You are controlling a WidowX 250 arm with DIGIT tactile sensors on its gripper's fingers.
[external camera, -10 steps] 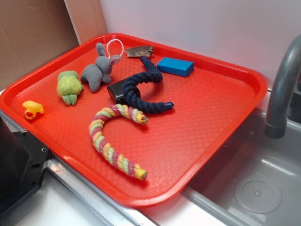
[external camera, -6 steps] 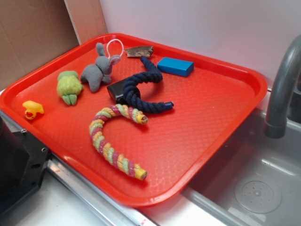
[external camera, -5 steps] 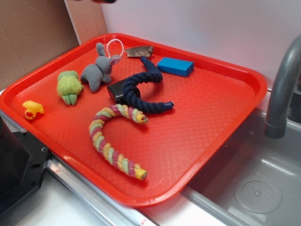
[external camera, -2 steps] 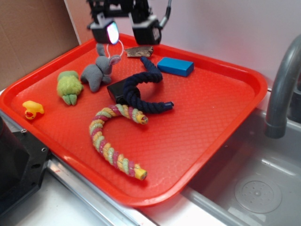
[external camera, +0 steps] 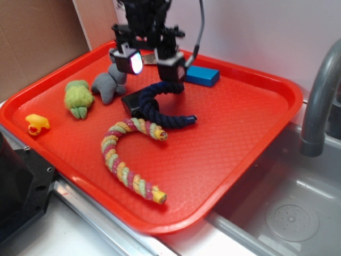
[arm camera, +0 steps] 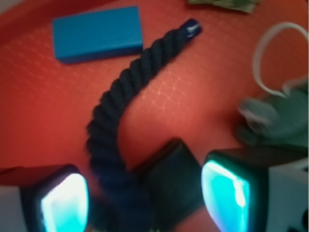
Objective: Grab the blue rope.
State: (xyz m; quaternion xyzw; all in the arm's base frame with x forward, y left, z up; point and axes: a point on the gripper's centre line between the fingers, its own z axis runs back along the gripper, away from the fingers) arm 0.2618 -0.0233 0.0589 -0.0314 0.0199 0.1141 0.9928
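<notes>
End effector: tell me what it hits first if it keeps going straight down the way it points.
Probably the blue rope: in the wrist view it runs between the open end effector fingers, beside a black block. Depth is unclear, so the block could touch first.

The exterior view looks down at an angle from the front of the tray (external camera: 250, 144), far enough back to take in the whole tray, a sink at lower right and the wall at the top. The wrist view looks nearly straight down from close above the tray's far part, its fingers (arm camera: 63, 198) filling the lower corners. Both views share the rope (external camera: 154, 106) (arm camera: 120, 111), the block (external camera: 198, 75) (arm camera: 98, 34) and the grey toy (external camera: 106, 85) (arm camera: 275, 123).
</notes>
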